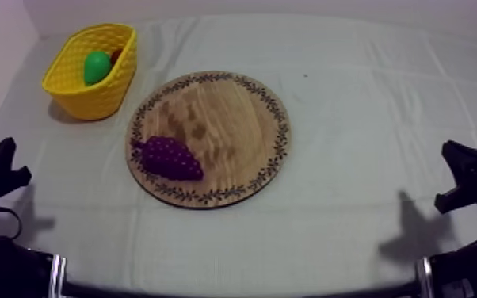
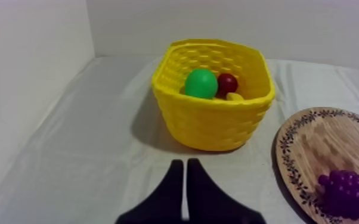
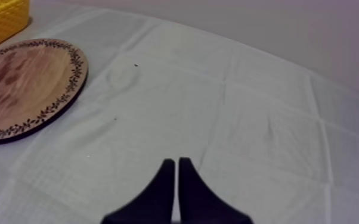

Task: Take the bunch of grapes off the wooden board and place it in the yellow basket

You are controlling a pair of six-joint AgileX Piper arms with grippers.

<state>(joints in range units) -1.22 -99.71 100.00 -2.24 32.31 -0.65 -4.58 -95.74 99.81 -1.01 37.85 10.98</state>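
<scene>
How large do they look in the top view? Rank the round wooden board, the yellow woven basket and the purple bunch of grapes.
Largest to smallest:
1. round wooden board
2. yellow woven basket
3. purple bunch of grapes

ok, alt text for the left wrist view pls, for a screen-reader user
A bunch of grapes lies near the rim of a round wooden board, beside a yellow basket that holds a green pear and a small red fruit. The left gripper, shut on nothing, points toward the basket across the grey-white cloth.
</scene>
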